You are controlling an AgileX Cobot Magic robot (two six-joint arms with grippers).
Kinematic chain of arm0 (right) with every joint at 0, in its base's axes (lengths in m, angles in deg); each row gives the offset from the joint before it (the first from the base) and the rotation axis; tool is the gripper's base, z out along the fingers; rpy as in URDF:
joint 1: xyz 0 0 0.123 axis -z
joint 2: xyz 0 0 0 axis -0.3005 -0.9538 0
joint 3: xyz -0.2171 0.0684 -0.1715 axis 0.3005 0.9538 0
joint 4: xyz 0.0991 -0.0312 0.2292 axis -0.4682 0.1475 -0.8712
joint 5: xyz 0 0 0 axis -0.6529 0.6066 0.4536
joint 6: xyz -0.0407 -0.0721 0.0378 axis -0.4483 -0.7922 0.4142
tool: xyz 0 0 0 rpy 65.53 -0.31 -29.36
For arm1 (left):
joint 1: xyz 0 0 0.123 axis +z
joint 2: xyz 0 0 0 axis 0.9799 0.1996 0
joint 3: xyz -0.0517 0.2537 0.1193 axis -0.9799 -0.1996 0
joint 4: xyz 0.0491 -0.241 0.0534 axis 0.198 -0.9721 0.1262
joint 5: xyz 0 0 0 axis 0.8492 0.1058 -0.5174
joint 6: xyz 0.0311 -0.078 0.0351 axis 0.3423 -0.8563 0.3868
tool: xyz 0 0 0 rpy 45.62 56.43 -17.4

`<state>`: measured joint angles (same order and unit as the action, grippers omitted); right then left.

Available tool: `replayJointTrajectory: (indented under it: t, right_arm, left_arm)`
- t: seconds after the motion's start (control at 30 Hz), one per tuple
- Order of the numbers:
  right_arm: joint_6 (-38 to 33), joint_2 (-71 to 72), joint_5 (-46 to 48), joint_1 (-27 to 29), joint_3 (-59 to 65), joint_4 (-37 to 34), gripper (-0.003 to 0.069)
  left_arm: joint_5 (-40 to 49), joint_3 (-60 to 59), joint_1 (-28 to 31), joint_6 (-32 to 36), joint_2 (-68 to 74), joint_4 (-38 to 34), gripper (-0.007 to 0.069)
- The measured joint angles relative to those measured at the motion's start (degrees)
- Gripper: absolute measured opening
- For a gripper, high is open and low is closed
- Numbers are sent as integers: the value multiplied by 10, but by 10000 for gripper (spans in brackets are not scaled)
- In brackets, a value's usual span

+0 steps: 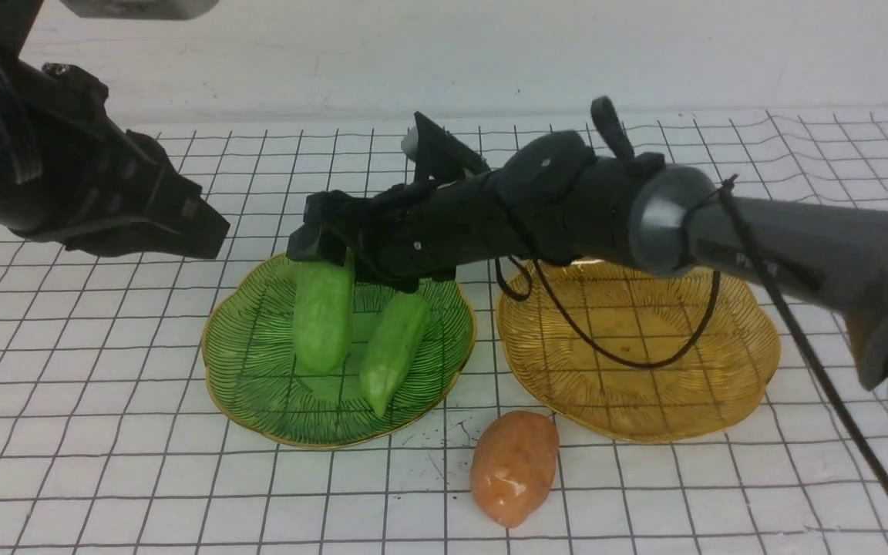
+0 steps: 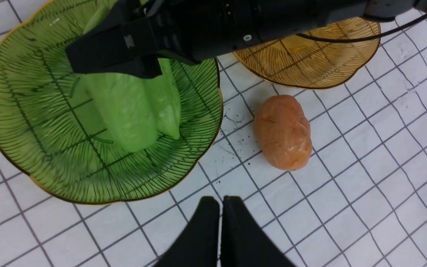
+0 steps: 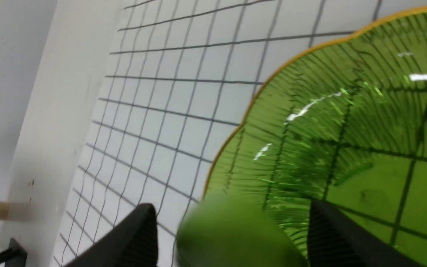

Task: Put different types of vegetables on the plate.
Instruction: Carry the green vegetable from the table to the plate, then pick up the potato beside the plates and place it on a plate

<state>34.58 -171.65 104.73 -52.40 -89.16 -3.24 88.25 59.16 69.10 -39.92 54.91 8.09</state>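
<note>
The light green cucumber you are working with is on the left half of the green plate. Its long axis runs away from you toward the far wall, with a rounded end nearest you. The far end sits between the fingers of your right hand and looks slightly raised. That end is hidden, so I cannot tell whether it is the pointed one.

In the right wrist view the fingers stand apart, and a sliver of background shows between one of them and the cucumber. I read the hand as open around it, not clamped.

Close alongside lies the second cucumber, slanted, with its pointed tip toward you and the plate's near rim. I cannot tell whether the two touch.

You are at the letting-go step. The next move calls for lifting the right hand up and clear without dragging a finger along the cucumber or nudging its neighbour.

After that, the orange potato looks like your next pick. It lies on the counter just in front of the gap between the plates, its long axis running roughly away from you. The yellow plate beside it has no vegetable on it.

Your left hand hangs above the counter with its fingers together, holding nothing.
</note>
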Motion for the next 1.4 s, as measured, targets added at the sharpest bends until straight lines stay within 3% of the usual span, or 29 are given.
replayJointTrajectory:
  t: [0.23,0.4,0.57,0.67,0.7,0.77,0.8,0.83,0.97,1.07,1.2,1.27,1.3,1.4]
  right_arm:
    - [-27,-2,19,5,1,-15,563]
    - [-44,45,126,57,2,32,496]
    - [15,156,240,166,2,166,218]
    - [54,218,284,211,2,259,68]
    - [84,254,314,233,2,332,20]
    - [103,275,334,242,2,373,5]
    - [138,309,374,252,2,444,-7]
    - [151,319,386,254,2,466,-10]
    - [191,371,416,259,2,573,-13]
    - [201,400,420,259,2,601,-14]
    - [201,430,423,259,2,598,-14]
    - [201,439,425,259,2,587,-14]
    - [200,440,425,259,2,585,-14]
    - [190,441,425,259,2,567,-14]
  left_arm:
    - [14,0,0,0,0,-1,-8]
    - [17,0,0,0,0,0,-8]
    - [18,0,-34,-43,1,11,-8]
    - [9,0,-84,-85,9,37,-8]
    - [-8,0,-139,-124,27,69,-8]
    - [-15,0,-178,-150,41,95,-8]
    - [-25,0,-226,-203,69,131,-8]
    - [-32,0,-252,-233,90,151,-8]
    - [-74,0,-320,-293,165,198,-2]
    - [-106,0,-340,-303,204,208,17]
    - [-162,0,-353,-308,255,209,114]
    - [-187,0,-353,-308,278,210,218]
    - [-188,0,-353,-308,280,210,227]
    - [-206,0,-353,-306,314,215,429]
